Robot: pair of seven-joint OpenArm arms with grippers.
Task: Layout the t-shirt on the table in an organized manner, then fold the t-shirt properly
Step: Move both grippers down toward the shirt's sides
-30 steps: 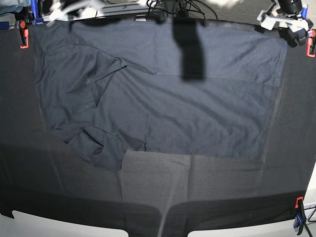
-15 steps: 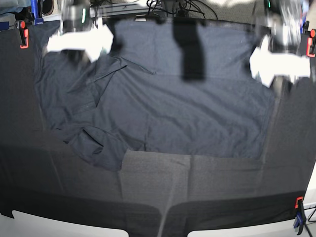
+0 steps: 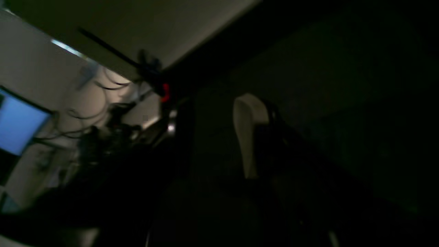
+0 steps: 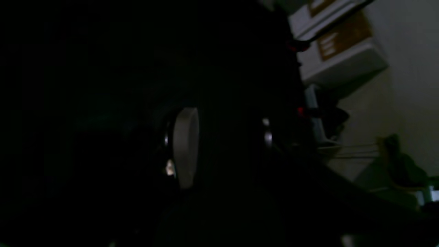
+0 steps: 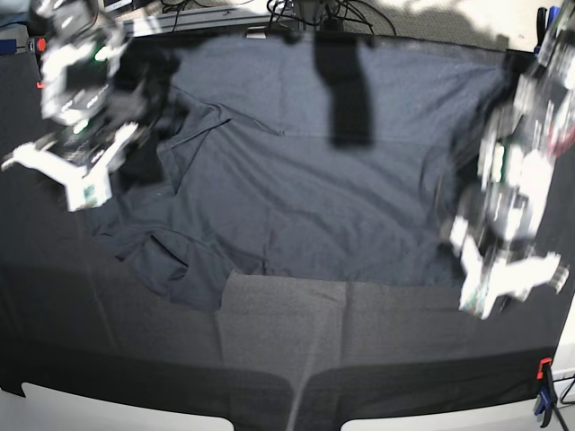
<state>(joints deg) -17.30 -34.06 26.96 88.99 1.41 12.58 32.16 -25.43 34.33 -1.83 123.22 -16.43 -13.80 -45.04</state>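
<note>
- Now both arms are well down over the table, where a second ago they sat blurred at the far corners and half a second ago were only white smears at the cloth's upper edge.
- Largest thing in view, the table keeps its black textured cloth, with white edge showing at the near side, unchanged.
- Spread across the far half of it, the t-shirt lies mostly flat and in the same place as before, its bunched folds and crumpled sleeve on the base view's left, a lighter strip of cloth below its hem.
- On that view's right, the left gripper hangs over the shirt's side edge near the lower corner; its white body hides that edge, and motion blur keeps me from telling whether it touches fabric.
- On the view's left, the right gripper hovers over the bunched sleeve area, hiding part of it; its white prongs look spread, nothing between them.
- Dark shadow falls on the shirt's upper middle, as before.
- Orange clamp sits at the near right corner.
- Wrist views are nearly black: one pale finger shows on the left, one on the right, so I cannot tell the left pincer's state.
</note>
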